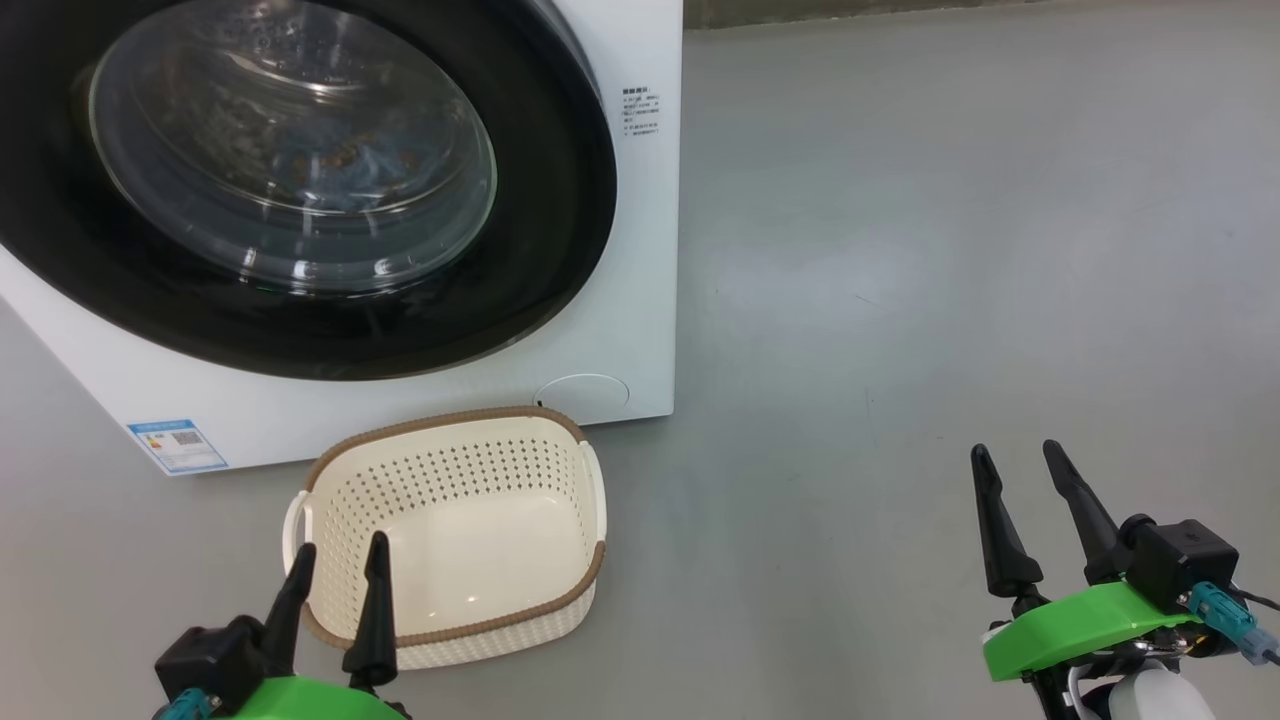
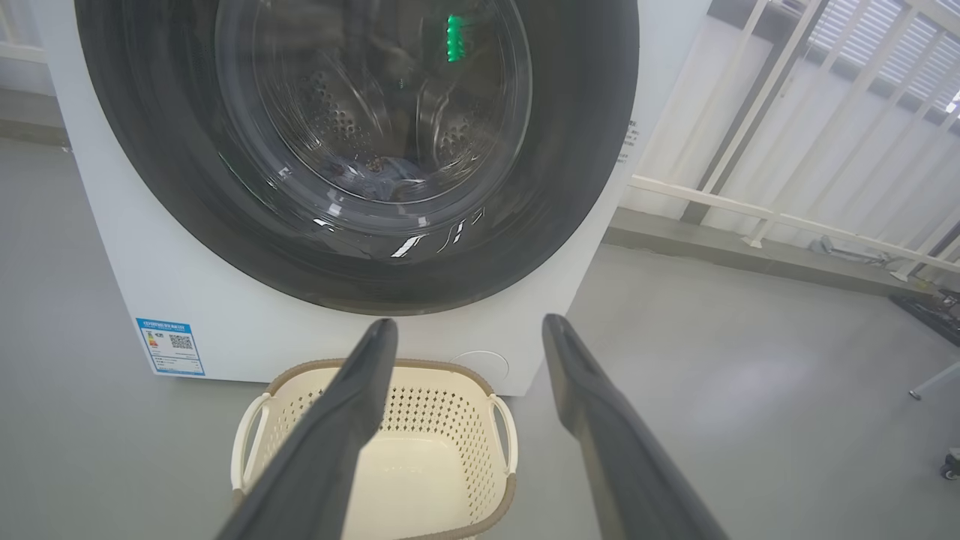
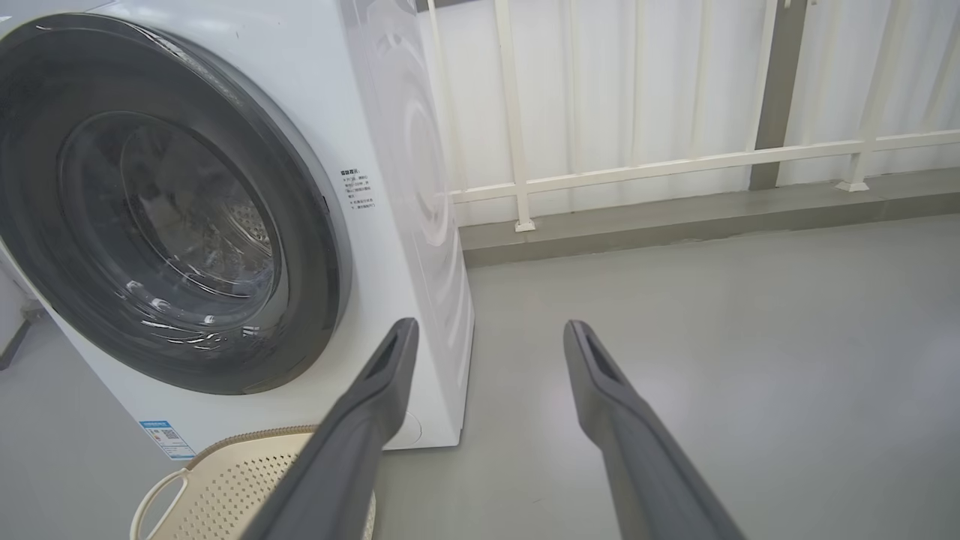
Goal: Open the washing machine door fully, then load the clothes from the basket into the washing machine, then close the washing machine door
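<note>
The washing machine [image 1: 640, 250] stood on the floor [image 1: 950, 250] ahead & to my left, front panel facing me, blue label [image 1: 177, 446] at its lower corner. The washing machine door [image 1: 560, 200] sat shut, flat against the front, glass bulge pointing my way. Thru the glass I saw the clothes [image 1: 345, 160] low in the drum: blue fabric w/ orange-brown specks. The basket [image 1: 450, 425] sat upright on the floor just in front of the machine, near but not touching, mouth up, bare bottom showing. Its long axis ran roughly side to side along the machine's front, w/ a white handle at each end. My left claw [image 1: 341, 545] was spread open, gripping nothing, fingers pointing fwd over the basket's near rim. My right claw [image 1: 1016, 450] was also open & holding nothing, well to the right over bare floor, fingers pointing fwd. In the right wrist view, a white railing [image 3: 675, 161] ran behind the machine.
</note>
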You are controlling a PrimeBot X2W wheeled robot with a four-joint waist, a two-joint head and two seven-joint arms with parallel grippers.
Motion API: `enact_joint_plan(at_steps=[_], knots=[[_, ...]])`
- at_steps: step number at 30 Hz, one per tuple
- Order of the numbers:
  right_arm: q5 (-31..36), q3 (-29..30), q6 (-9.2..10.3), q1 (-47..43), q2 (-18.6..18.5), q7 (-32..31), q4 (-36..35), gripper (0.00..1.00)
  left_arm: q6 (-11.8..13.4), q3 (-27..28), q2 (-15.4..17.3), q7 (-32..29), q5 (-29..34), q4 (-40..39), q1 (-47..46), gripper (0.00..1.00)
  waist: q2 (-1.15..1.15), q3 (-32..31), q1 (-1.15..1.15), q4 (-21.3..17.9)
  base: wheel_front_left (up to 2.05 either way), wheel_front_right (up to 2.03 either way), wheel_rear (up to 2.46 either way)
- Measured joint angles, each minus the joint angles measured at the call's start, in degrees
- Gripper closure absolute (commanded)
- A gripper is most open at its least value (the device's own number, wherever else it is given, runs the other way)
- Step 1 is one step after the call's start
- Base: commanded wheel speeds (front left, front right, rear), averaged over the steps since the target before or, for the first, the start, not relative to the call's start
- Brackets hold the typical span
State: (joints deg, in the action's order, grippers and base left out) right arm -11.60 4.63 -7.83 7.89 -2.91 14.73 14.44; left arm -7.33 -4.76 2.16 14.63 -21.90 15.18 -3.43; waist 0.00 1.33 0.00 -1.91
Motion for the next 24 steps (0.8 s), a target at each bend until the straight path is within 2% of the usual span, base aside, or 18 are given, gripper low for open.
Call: enact_joint_plan(at_steps=[4, 5, 10, 24], knots=[[-0.74, -0.11, 0.0, 0.0, 0.0, 0.0, 0.09, 0.0, 0.0, -0.12, 0.01, 0.0, -0.27, 0.16, 0.0, 0.0, 0.0, 0.03, -0.01, 0.04, 0.0, 0.0, 0.0], [-0.74, -0.1, -0.01, -0.04, 0.02, 0.0, 0.68, 1.0, 0.01, -0.18, -0.1, -0.02, -0.27, 0.67, 0.05, 1.0, 0.0, 0.03, 0.0, 0.04, 0.0, 0.0, 0.0], [-1.46, -0.09, -0.02, -2.14, 0.43, -0.53, 3.58, 1.0, 0.01, -0.48, -0.94, -0.35, -0.99, 3.13, 1.72, 1.0, 0.0, 0.0, 0.0, 0.08, 0.0, 0.0, 0.0], [-10.09, 0.04, -0.02, -2.15, 0.49, -2.64, 3.46, 1.0, 0.01, 0.07, -0.9, -2.52, -8.84, 3.1, 1.85, 1.0, 0.0, -0.13, 0.01, 0.28, 0.0, 0.0, 0.0]])
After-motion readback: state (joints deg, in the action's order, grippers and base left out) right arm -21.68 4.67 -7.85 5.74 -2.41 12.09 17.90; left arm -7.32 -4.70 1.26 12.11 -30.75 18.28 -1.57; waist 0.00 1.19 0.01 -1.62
